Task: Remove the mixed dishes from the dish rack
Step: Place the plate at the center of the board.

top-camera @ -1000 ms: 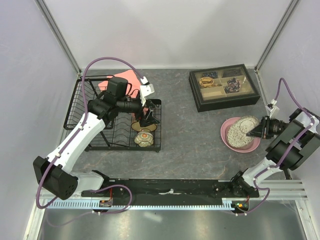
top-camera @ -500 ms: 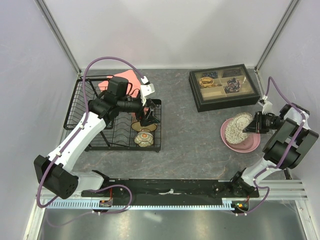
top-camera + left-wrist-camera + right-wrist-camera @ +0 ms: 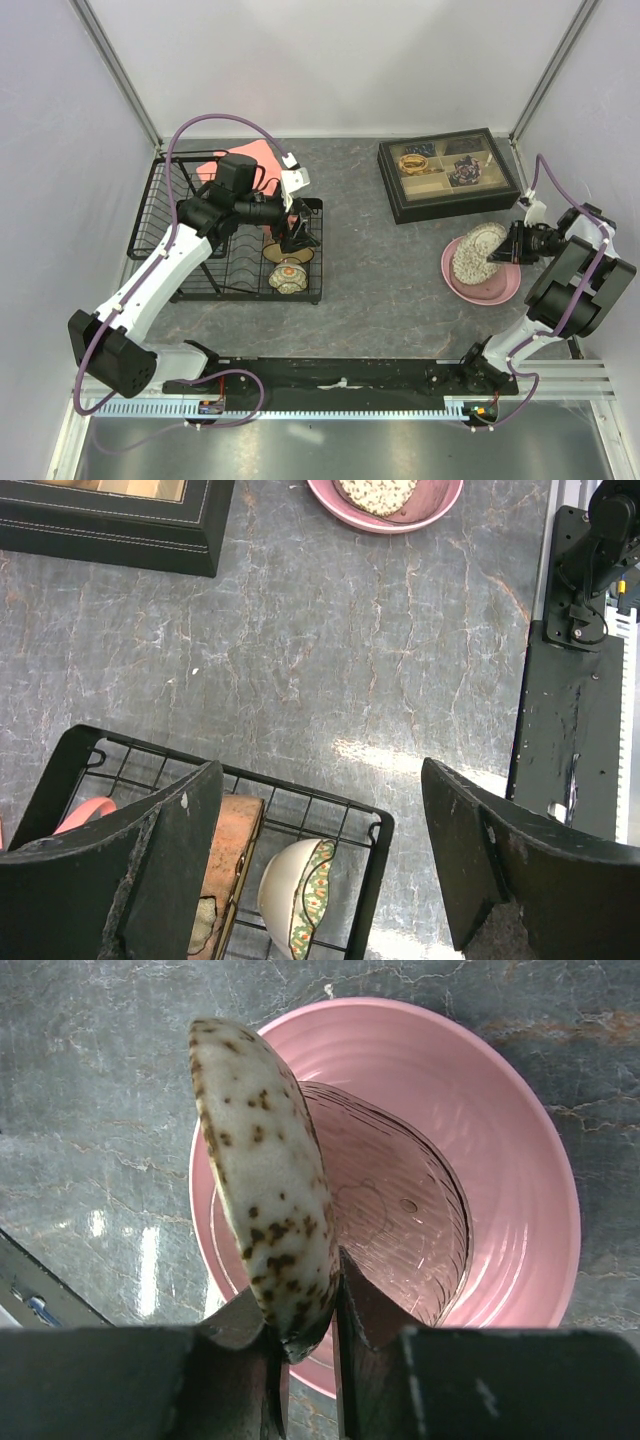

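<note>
Left gripper (image 3: 320,770): fingers spread wide apart with nothing between them, hanging over the near right corner of the rack.
Right gripper (image 3: 305,1295): clamped on the rim of the speckled bowl, one finger inside the bowl and one outside.
Speckled bowl (image 3: 265,1180): held tipped up on its edge over the plate, hollow side facing the plate. From the right wrist view I cannot tell whether its lower edge touches the plate.
Plate (image 3: 492,291): pink and round, flat on the desk (image 3: 380,270) at the right side, just in front of the tray.
Small bowl (image 3: 300,905): standing on edge in the slotted base of the rack, its flowered inside showing, right under the left gripper.
Mug (image 3: 235,840): dusty pink, in the rack with a brown dish between it and the small bowl, and largely hidden behind a gripper finger.
Rack (image 3: 190,270): black wire, on the left side of the desk.
Tray (image 3: 447,173): black, with compartments of trinkets, at the far right.
Cloth (image 3: 240,155): pink, folded, behind the rack.
</note>
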`<state>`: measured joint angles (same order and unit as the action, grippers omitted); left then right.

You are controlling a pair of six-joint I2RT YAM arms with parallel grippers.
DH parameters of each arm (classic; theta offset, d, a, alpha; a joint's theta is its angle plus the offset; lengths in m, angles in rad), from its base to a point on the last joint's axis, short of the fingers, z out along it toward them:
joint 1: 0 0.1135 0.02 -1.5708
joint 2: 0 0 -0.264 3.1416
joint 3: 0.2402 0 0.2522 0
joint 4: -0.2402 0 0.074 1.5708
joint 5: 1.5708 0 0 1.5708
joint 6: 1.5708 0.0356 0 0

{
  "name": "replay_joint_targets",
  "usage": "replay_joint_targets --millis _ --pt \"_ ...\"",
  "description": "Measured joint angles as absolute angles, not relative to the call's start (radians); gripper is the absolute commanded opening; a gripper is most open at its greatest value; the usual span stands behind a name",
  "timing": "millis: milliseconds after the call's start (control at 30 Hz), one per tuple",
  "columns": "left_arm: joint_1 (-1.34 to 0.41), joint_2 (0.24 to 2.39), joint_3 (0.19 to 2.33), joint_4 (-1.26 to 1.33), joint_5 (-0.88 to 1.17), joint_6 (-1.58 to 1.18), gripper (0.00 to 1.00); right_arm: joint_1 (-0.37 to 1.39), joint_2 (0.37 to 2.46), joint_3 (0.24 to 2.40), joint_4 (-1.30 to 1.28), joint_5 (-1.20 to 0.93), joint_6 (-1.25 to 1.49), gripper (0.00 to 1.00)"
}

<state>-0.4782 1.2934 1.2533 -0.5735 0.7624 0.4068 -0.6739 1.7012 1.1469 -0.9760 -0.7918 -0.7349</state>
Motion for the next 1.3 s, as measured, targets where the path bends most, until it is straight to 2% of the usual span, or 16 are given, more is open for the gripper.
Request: replay_joint_targets --millis 100,300,833,1133,1300 --pt "-0.478 1.293 1.253 -0.573 0.762 0.407 0.86 -0.674 1.702 1.145 -0.975 -0.793 -0.725 0.36" --pt "-0.478 1.293 1.253 -0.573 0.762 0.407 0.86 -0.672 1.703 1.135 -0.953 -0.786 -0.710 0.47" --pt "-0.478 1.293 1.248 -0.573 0.762 0.407 0.86 -0.672 1.703 1.088 -0.879 -0.723 -0.690 0.52" --pt "-0.478 1.293 1.242 -0.573 0.762 0.407 0.86 -0.671 1.665 1.059 -0.849 -0.671 -0.667 0.67" --pt "-0.478 1.293 1.242 -0.574 0.762 0.407 0.86 -0.671 1.629 1.058 -0.829 -0.650 -0.653 0.70"
